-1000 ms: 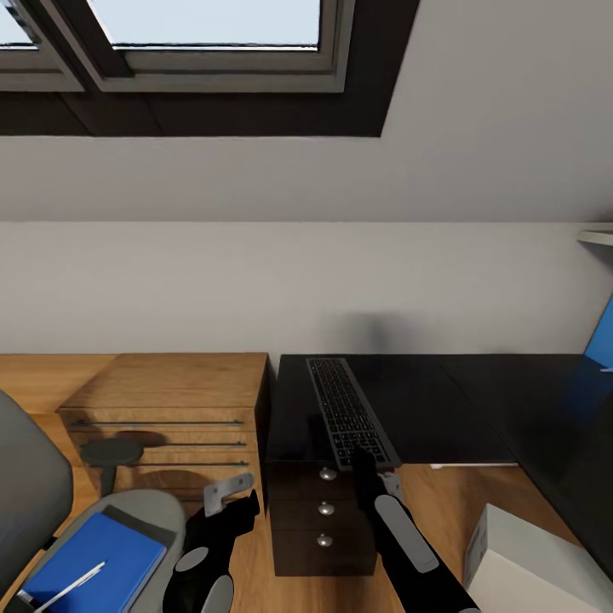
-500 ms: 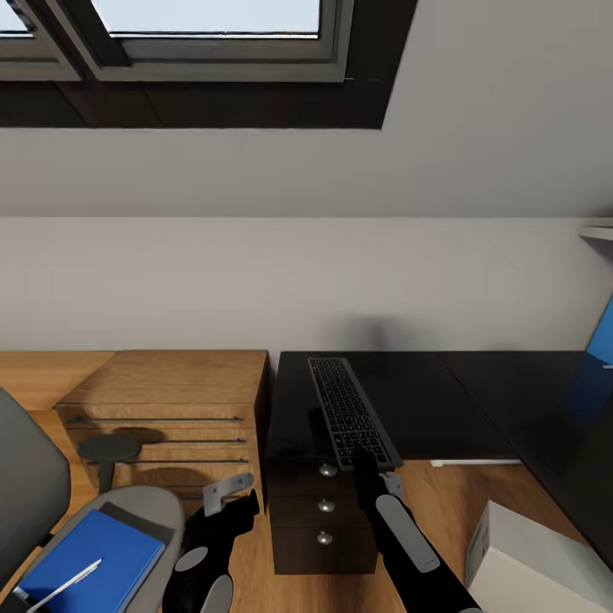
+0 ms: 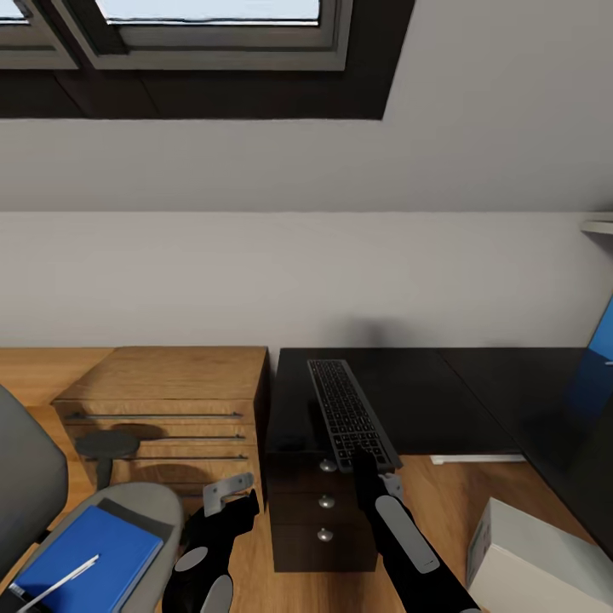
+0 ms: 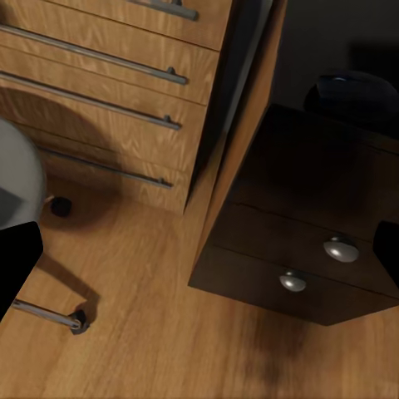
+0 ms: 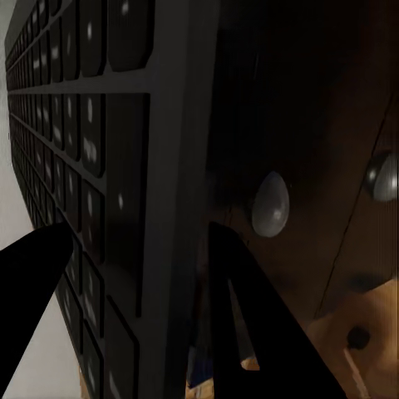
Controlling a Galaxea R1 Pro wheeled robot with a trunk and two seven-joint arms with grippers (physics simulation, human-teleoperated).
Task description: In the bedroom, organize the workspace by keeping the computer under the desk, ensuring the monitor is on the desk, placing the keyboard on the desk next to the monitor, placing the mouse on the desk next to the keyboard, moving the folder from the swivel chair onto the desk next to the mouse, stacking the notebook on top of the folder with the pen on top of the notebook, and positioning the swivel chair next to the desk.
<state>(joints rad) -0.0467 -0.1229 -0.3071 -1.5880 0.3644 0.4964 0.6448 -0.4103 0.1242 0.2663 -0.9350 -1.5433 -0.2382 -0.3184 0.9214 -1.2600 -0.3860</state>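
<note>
Swivel chair (image 3: 51, 519) at far left carries the blue folder (image 3: 89, 562) with pen (image 3: 60, 583) on top. Left gripper (image 3: 228, 495) hangs released beside the wooden drawers (image 3: 162, 409). Right gripper (image 3: 373, 464) clenched on the near end of the keyboard (image 3: 345, 409), which is held above the dark desk (image 3: 443, 392).

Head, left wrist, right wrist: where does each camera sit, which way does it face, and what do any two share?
Head view: high on the robot, looking forward and down at the desk, keyboard and swivel chair; both arms show.
Left wrist view: near the left gripper, facing the floor, the wooden dresser and the desk's drawers.
Right wrist view: near the right gripper, its fingers straddling the keyboard's edge.
Shared: both wrist views show the drawer knobs.
</note>
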